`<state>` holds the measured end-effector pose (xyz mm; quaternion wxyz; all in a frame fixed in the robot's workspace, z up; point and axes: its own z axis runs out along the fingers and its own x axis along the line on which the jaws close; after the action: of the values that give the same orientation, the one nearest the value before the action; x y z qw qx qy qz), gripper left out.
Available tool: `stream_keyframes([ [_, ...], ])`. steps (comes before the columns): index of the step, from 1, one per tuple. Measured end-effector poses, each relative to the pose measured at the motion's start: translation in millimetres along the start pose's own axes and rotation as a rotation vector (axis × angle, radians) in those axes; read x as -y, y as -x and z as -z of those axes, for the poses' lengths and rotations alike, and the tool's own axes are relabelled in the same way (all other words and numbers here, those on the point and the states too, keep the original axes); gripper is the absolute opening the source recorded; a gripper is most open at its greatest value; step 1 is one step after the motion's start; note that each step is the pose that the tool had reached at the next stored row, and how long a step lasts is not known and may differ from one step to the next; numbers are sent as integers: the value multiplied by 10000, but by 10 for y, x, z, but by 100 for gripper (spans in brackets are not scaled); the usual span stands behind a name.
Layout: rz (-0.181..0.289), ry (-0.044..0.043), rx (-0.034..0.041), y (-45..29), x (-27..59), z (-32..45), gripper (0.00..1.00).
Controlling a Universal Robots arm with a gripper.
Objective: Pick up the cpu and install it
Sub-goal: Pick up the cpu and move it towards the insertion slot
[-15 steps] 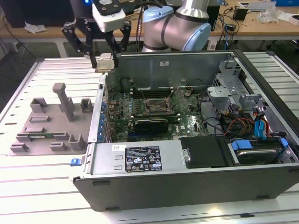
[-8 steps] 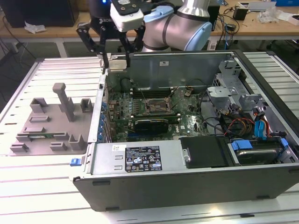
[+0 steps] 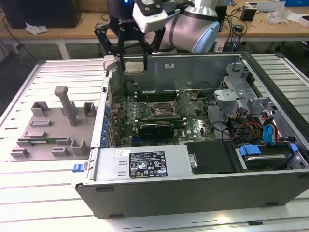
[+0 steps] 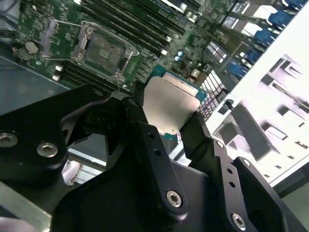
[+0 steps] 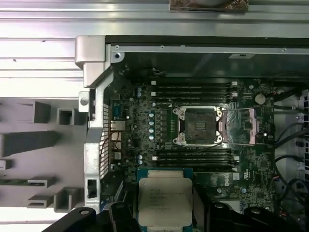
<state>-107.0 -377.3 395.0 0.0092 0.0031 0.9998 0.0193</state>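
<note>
My gripper point(image 3: 133, 63) is shut on the cpu point(image 3: 134, 68), a small flat square chip with a silvery top. It hangs in the air above the far left corner of the open computer case point(image 3: 193, 193). In both wrist views the cpu point(image 4: 169, 104) point(image 5: 165, 199) sits between the black fingers point(image 4: 195, 130) point(image 5: 119, 213). The dark metal-framed socket point(image 3: 161, 109) point(image 4: 104, 50) point(image 5: 199, 126) on the green motherboard point(image 3: 145, 121) lies open and bare, well below the chip and apart from it.
A grey plastic fixture plate point(image 3: 48, 128) with upright blocks lies on the slatted table at the exterior view's left. Inside the case are memory slots point(image 5: 193, 89), a grey power supply point(image 3: 212, 157), drive bays and cables point(image 3: 251, 128). The case wall point(image 3: 193, 67) rises beside the gripper.
</note>
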Motion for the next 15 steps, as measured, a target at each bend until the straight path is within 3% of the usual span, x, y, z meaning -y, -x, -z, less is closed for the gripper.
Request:
stream_keyframes([
  [12, 2, -1, -3, 455, 21, -7, 55],
  [15, 0, 1, -3, 466, 21, -8, 55],
])
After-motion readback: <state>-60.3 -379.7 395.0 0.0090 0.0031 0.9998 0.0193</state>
